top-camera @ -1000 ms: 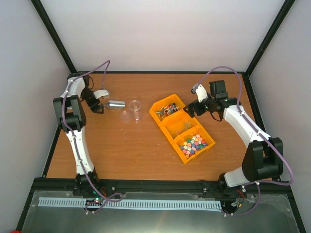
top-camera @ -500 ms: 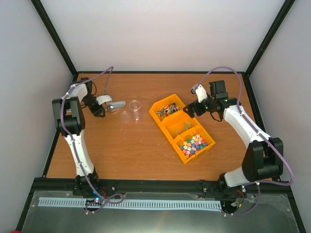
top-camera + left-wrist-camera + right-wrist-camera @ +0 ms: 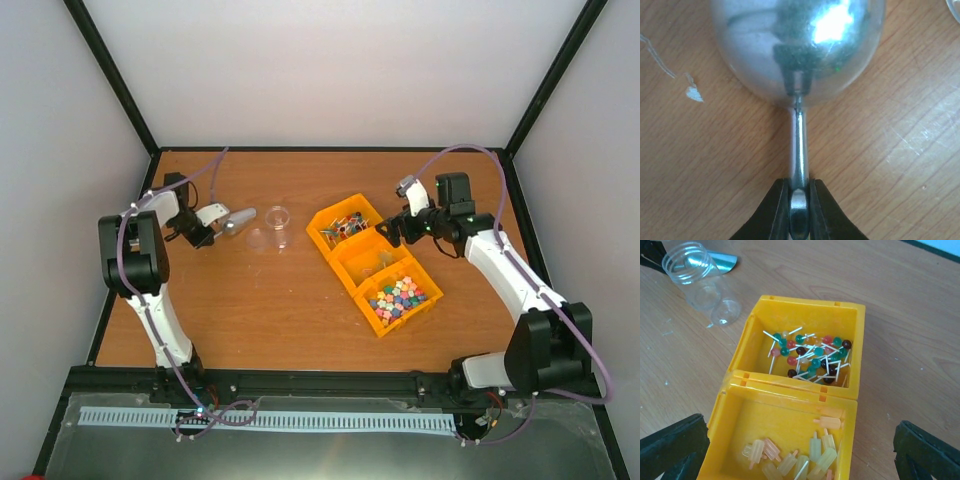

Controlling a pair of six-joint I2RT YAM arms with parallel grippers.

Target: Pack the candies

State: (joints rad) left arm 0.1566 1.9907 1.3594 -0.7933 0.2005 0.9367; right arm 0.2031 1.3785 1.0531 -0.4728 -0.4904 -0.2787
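1. The left jaws pinch the thin handle (image 3: 798, 145) of a shiny scoop (image 3: 797, 55).
2. The right jaws stand wide apart, holding nothing, over the yellow bins (image 3: 795, 304).
3. The candies (image 3: 400, 296) sit in one of these bins, near the right jaws and far from the left jaws.

Three bins (image 3: 372, 258) stand in a slanted row on the desk (image 3: 280, 300), right of its middle. The candies (image 3: 398, 297) lie in the near bin, sticks in the middle one, lollipops (image 3: 347, 224) in the far one. Cups (image 3: 279, 217) sit left of the far bin, with a scoop (image 3: 238, 219) just left of them.
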